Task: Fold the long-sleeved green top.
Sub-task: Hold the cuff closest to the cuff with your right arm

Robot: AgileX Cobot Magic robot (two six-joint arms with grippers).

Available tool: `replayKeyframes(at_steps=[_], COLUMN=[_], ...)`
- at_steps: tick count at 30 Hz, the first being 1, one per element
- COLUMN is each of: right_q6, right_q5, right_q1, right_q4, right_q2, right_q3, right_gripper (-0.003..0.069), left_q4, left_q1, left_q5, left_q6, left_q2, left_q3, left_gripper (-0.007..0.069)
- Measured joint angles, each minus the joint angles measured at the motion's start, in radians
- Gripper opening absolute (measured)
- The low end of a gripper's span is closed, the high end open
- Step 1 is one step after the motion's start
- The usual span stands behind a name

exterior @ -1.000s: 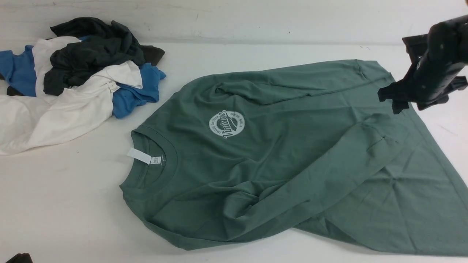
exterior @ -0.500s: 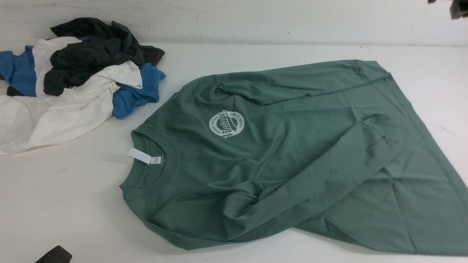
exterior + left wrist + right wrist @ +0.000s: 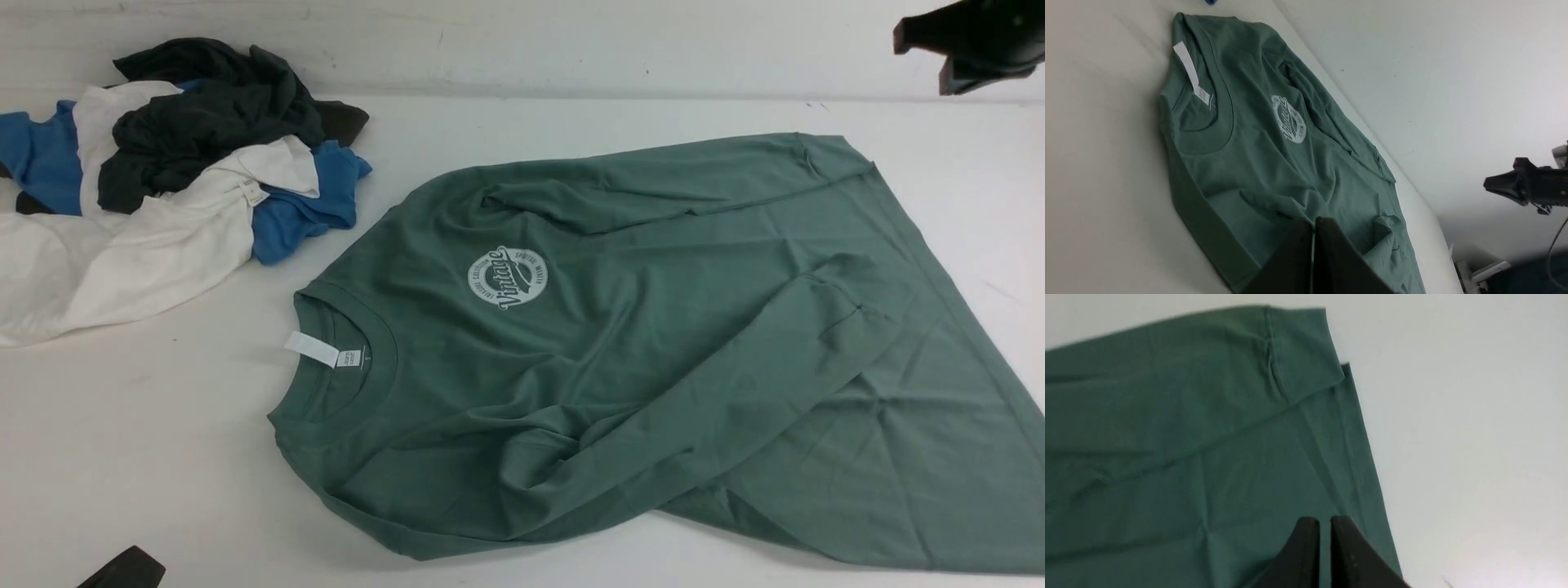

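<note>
Two grippers, both empty: left gripper [image 3: 1312, 222] jaws pressed together, right gripper [image 3: 1325, 519] jaws seemingly a thin slit apart. Green long-sleeved top [image 3: 653, 351] lies flat beneath both (soft, light, limp). Pinch the hem corner [image 3: 1346, 370] ahead of the right jaws.

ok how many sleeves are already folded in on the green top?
2. The far sleeve lies across the green top near its far edge; the near sleeve crosses its near half diagonally. Both fully visible.

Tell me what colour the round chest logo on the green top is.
White; the chest logo on the green top shows best in the front view.
</note>
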Motion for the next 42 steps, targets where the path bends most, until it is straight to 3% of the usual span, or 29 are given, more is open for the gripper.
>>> replayKeyframes(at_steps=[2, 5, 10, 14, 20, 33, 40, 42], right_q6=[0.000, -0.012, -0.034, -0.034, -0.036, -0.045, -0.127, -0.160], right_q5=[-0.053, -0.178, -0.333, -0.415, -0.544, -0.646, -0.666, -0.673], right_q1=[-0.019, -0.055, -0.072, -0.072, -0.072, -0.071, -0.052, -0.036], right_q4=[0.052, 0.173, 0.259, 0.290, 0.345, 0.390, 0.395, 0.396], right_q2=[0.061, 0.192, 0.339, 0.421, 0.510, 0.557, 0.565, 0.565], right_q3=[-0.047, -0.136, -0.193, -0.197, -0.197, -0.199, -0.199, -0.199], right_gripper=[0.0091, 0.0215, 0.0365, 0.0407, 0.0415, 0.0409, 0.0318, 0.0253], left_q4=[0.000, 0.000, 0.000, 0.000, 0.000, 0.000, -0.003, -0.004], left_q1=[0.000, 0.000, 0.000, 0.000, 0.000, 0.000, 0.000, 0.000], left_q5=[0.000, 0.000, 0.005, 0.026, 0.045, 0.052, 0.053, 0.056], left_q6=[0.000, 0.000, 0.018, 0.030, 0.033, 0.033, 0.033, 0.033], left_q2=[0.000, 0.000, 0.000, 0.000, 0.000, 0.000, 0.000, 0.000], left_q3=[0.000, 0.000, 0.000, 0.000, 0.000, 0.000, 0.000, 0.000], left_gripper=[-0.0003, -0.0003, -0.0003, -0.0003, -0.0003, -0.0003, -0.0003, -0.0003])
